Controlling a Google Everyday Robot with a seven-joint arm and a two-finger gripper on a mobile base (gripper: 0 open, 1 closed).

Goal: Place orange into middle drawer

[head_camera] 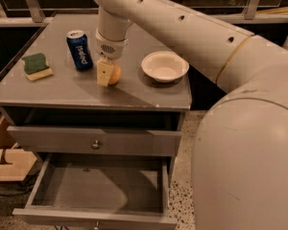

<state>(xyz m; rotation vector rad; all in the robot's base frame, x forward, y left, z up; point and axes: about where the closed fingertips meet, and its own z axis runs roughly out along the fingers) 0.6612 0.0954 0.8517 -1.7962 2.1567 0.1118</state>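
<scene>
Up on the flat grey cabinet top (pixel 62 89), the gripper (pixel 108 74) is down low, right at the small round orange (pixel 116 74), touching its smooth side. I cannot tell if it squeezes the orange or just sits loose around it. Just beside them stands a shiny blue can (pixel 79 50), and a round white bowl (pixel 165 67) is near on the other side. Below, the middle drawer (pixel 101 185) is open, wide, shallow and dark grey inside.

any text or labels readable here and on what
"pepsi": white vertical lettering on the blue soda can, blurred, so a likely reading.
Nothing readable elsewhere, including the end effector down at the orange on the cabinet top.
</scene>
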